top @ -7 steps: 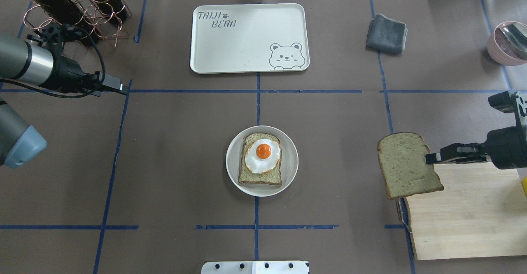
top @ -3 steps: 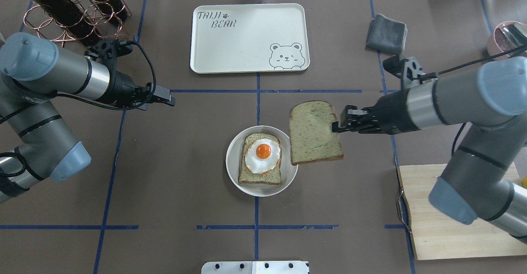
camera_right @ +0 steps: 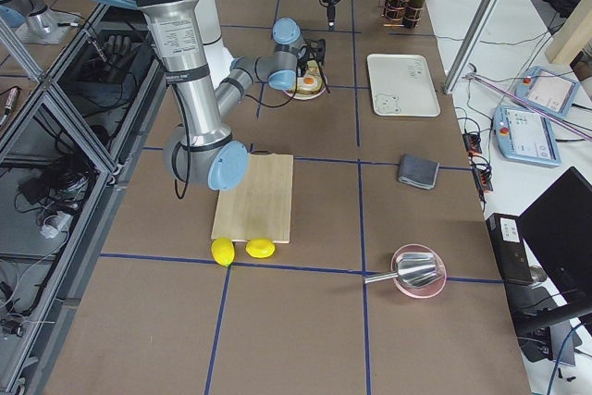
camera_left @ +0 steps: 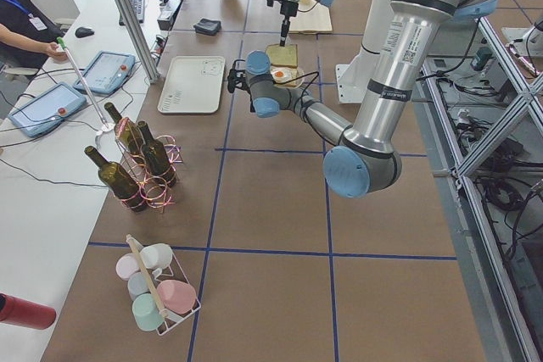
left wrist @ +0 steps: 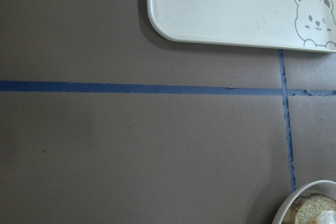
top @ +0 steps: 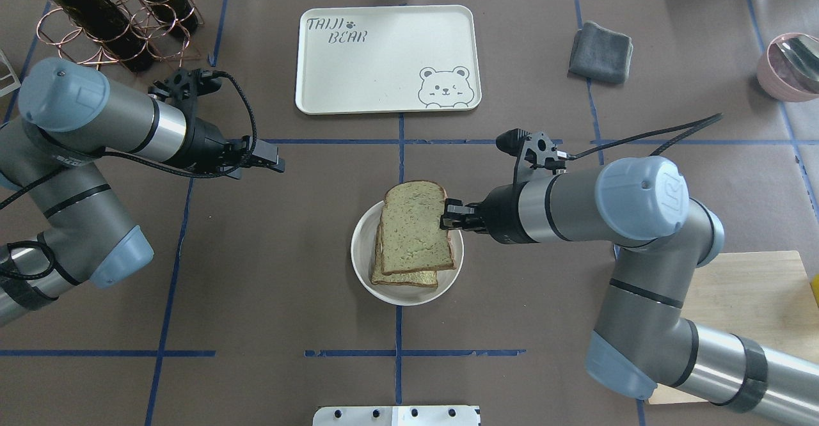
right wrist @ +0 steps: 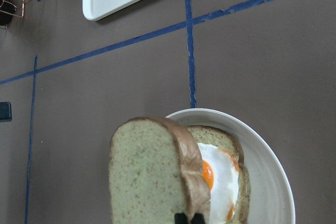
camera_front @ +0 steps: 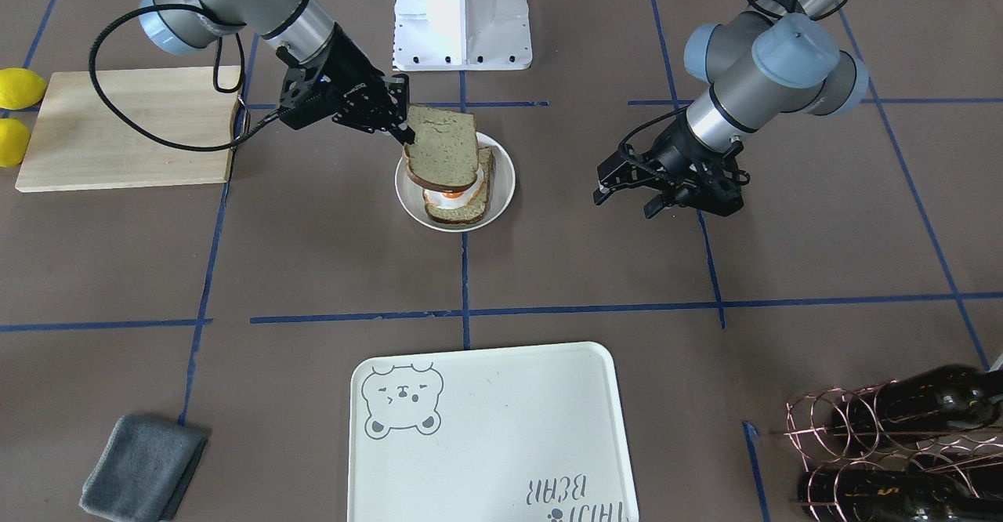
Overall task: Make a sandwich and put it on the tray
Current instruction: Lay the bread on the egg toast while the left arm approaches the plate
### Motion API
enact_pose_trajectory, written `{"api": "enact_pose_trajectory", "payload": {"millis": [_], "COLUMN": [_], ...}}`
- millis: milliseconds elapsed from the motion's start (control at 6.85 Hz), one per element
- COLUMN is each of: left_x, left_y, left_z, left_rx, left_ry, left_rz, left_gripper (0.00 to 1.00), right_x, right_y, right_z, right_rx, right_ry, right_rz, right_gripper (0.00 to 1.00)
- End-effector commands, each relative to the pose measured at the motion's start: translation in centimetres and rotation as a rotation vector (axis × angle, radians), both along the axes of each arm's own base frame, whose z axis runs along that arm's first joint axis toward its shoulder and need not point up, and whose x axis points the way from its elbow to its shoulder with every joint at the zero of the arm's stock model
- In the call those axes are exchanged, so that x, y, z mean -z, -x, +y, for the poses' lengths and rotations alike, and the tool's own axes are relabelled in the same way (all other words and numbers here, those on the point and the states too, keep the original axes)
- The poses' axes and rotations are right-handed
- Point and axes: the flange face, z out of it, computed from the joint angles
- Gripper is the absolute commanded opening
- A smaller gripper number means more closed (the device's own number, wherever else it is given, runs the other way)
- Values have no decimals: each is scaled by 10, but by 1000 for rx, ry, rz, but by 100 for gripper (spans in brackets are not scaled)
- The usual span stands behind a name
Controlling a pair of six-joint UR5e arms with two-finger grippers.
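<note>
My right gripper [top: 446, 215] is shut on the edge of the top bread slice [top: 413, 228] and holds it flat just above the white bowl [top: 360, 253]. The lower slice [top: 409, 279] with the fried egg [right wrist: 220, 177] lies in that bowl, mostly covered from above. The front view shows the held slice [camera_front: 443, 150] hovering above the egg [camera_front: 448, 193], not resting on it. My left gripper [top: 276, 158] is open and empty, left of the bowl above the table. The white bear tray [top: 384, 55] lies bare at the far centre.
A wooden cutting board [top: 761, 285] lies near right with lemons [camera_front: 19, 87] beside it. A grey cloth [top: 600, 52] lies right of the tray. A copper rack with wine bottles [top: 121, 10] stands far left. A pink bowl [top: 790, 64] is far right.
My right arm carried the bread slice left from the cutting board to above the bowl, now covering the egg. My left arm moved inward towards the table's centre.
</note>
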Motion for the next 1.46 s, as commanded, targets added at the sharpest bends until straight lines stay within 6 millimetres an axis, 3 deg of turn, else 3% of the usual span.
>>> {"api": "enact_pose_trajectory", "payload": {"millis": [0,292,730,876,1022,1168,1314], "left_x": [6,5,9,11,11,15,24], "left_y": [-3,-3,-3,-4,-9,-23,-46], "left_z": [-1,-1,-1,-2,-6,-7,13], "left_rx": [-2,-3,-4,-4,-2,-16,-37], "left_ry": [-5,-5,-10,-12,-8,1,53], "left_rz": [7,6,12,14,10,11,29], "left_gripper": [100,100,100,100,100,100,100], "right_x": [-11,-19,-26,-22,-21,-10,2], "right_y": [33,61,61,56,53,41,16], "right_z": [-1,-15,-19,-20,-22,-24,-39], "right_rx": [4,-12,-9,-10,-17,-27,-31], "right_ry": [13,23,17,15,13,6,9], "right_rz": [38,74,87,78,75,56,32], "right_gripper": [0,0,0,30,99,100,100]}}
